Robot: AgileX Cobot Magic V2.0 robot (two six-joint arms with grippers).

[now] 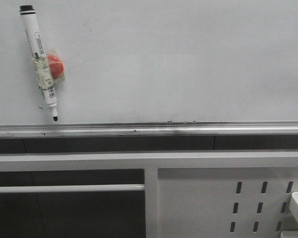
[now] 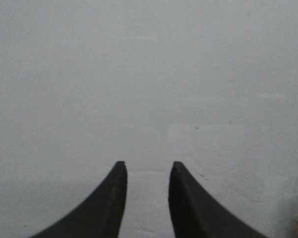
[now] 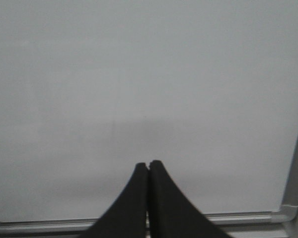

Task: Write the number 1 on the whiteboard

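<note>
Frame point(image 1: 223, 198) with slotted holes is standing nearest, at about five o'clock in the front view. Beyond it the tray rail point(image 1: 149, 129) is running along the lower edge of the whiteboard point(image 1: 188, 59). A marker pen point(image 1: 39, 59) is hanging on the board at ten o'clock, tip down, taped to a red blob point(image 1: 55, 66). No drawn 1 is showing. The left gripper point(image 2: 146, 168) is facing bare board, released and grasping nothing. The right gripper point(image 3: 148, 166) is clenched on nothing.

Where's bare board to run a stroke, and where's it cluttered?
Bare: the whiteboard from right of the marker pen to the right edge, down to the silver tray rail. Crowded: the upper left, where the pen hangs tilted with a red ball taped on. No stroke is drawn yet.
</note>
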